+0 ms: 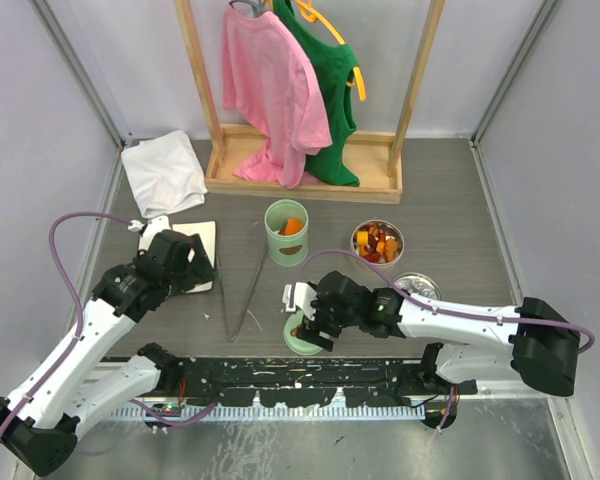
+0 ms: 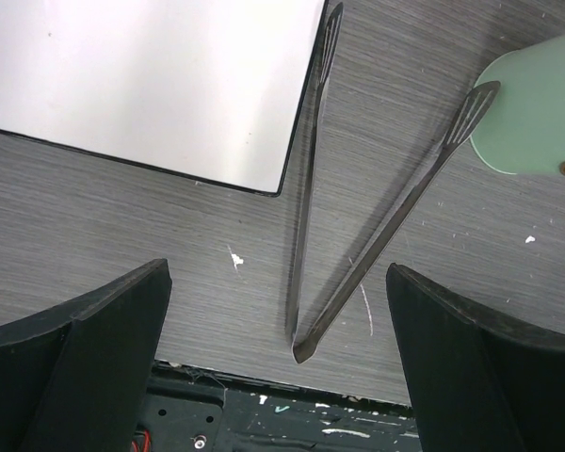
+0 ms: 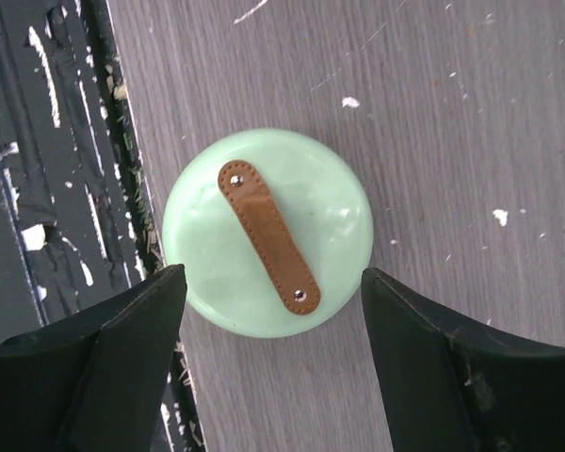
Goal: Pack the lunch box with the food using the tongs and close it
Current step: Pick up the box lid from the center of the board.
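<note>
The tongs [image 1: 240, 290] lie flat on the table in a narrow V, joined end toward the near edge. My left gripper [image 1: 185, 265] hovers open above them; in the left wrist view the joined end of the tongs [image 2: 301, 344] sits between the spread fingers [image 2: 104, 363] of the left gripper [image 2: 278, 363]. The pale green lunch box [image 1: 286, 232] stands upright with orange pieces inside. More food [image 1: 377, 243] fills a metal bowl. The box's green lid [image 3: 264, 235], with a brown strap, rests on the table. My right gripper [image 3: 273, 320] stands open above its right side.
A white board [image 1: 198, 250] lies left of the tongs, with a white cloth [image 1: 163, 172] behind it. A wooden rack [image 1: 376, 159] with pink and green shirts stands at the back. A small metal lid [image 1: 418, 287] lies just behind the right arm.
</note>
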Action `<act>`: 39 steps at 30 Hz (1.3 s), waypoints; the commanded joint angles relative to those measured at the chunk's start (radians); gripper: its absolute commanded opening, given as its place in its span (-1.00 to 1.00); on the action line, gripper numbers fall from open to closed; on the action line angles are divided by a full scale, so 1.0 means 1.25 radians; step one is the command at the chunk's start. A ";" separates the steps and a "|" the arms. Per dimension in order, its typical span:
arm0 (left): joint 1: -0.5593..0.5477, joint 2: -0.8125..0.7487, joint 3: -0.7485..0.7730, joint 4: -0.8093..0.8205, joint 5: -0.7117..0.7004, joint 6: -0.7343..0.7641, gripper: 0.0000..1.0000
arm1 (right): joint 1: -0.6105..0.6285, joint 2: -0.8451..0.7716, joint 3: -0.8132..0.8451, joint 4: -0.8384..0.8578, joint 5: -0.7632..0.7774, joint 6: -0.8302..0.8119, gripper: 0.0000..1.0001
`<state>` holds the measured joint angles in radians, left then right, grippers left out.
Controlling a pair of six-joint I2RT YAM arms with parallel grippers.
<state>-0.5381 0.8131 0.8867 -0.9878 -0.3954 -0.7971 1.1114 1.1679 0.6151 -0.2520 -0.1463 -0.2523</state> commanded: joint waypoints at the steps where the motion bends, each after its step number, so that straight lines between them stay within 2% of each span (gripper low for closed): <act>1: 0.004 -0.009 -0.009 0.012 0.004 -0.011 0.96 | 0.004 0.002 0.015 0.102 0.023 -0.034 0.58; 10: 0.004 0.002 -0.005 0.020 0.019 -0.015 0.96 | 0.005 0.064 0.005 0.120 -0.029 -0.099 0.51; 16: 0.004 -0.001 -0.007 0.014 0.018 -0.015 0.96 | 0.004 0.083 -0.001 0.136 -0.014 -0.121 0.41; 27: 0.005 -0.014 -0.011 0.006 0.018 -0.015 0.96 | 0.002 0.101 -0.012 0.138 -0.096 -0.230 0.37; 39: 0.004 -0.013 -0.012 0.005 0.022 -0.019 0.96 | -0.020 0.128 0.016 0.100 -0.139 -0.225 0.07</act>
<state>-0.5365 0.8112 0.8722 -0.9867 -0.3653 -0.8047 1.0904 1.3289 0.6086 -0.1223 -0.2993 -0.5217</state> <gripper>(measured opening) 0.983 0.558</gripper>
